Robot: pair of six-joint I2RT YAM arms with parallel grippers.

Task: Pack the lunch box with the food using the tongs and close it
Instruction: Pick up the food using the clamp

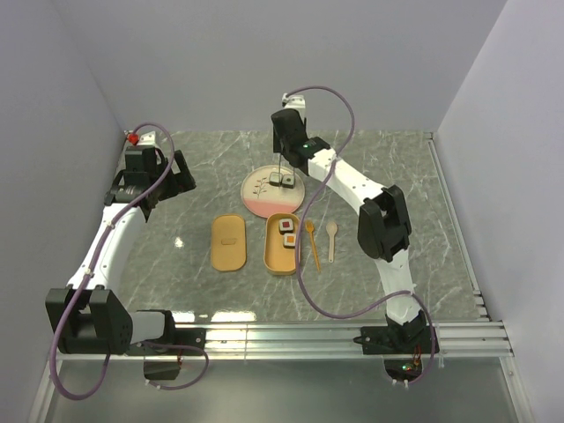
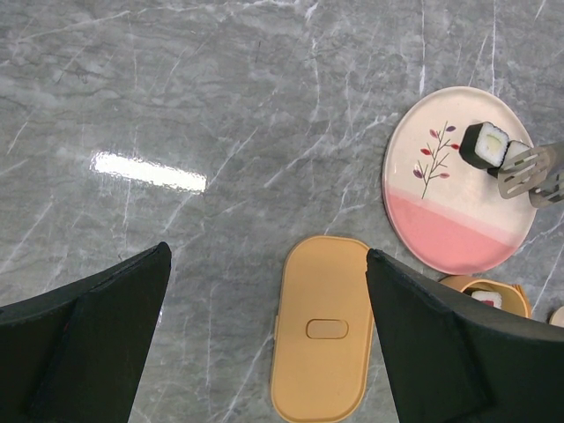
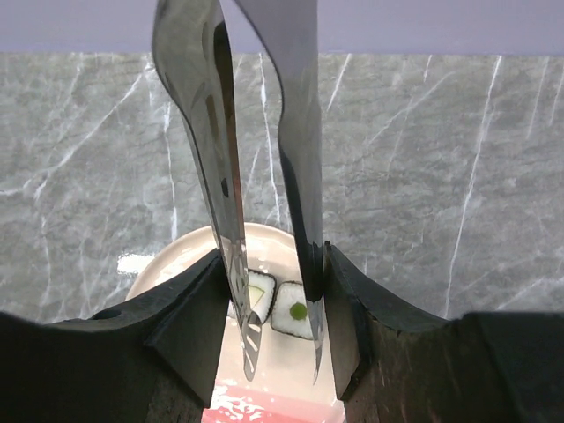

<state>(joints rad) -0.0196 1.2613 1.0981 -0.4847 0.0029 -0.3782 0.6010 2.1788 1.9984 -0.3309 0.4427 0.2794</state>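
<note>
Holding the tongs (image 3: pixel 264 220) pinched in our right gripper (image 3: pixel 269 291), left gripper (image 2: pixel 264 352) spread idle, we judge the soft, crumbly food (image 1: pixel 281 180) on the far plate (image 1: pixel 260 198) needs gentle side squeezing.

1. A grey marble-patterned table (image 1: pixel 176 256) with white veins carries everything; a metal rail runs along its near edge.
2. A round pink-and-cream plate (image 1: pixel 260 198) with a twig print lies toward the far edge, near the middle.
3. A tan-orange oblong plastic lid (image 1: pixel 228 242) with a small oval recess lies flat at the table's centre.
4. The matching deep tan-orange box base (image 1: pixel 274 257) sits just right of the lid, apart from it.
5. An orange spoon (image 1: pixel 313 242) and a beige spoon (image 1: pixel 331 238) lie side by side right of the base.
</note>
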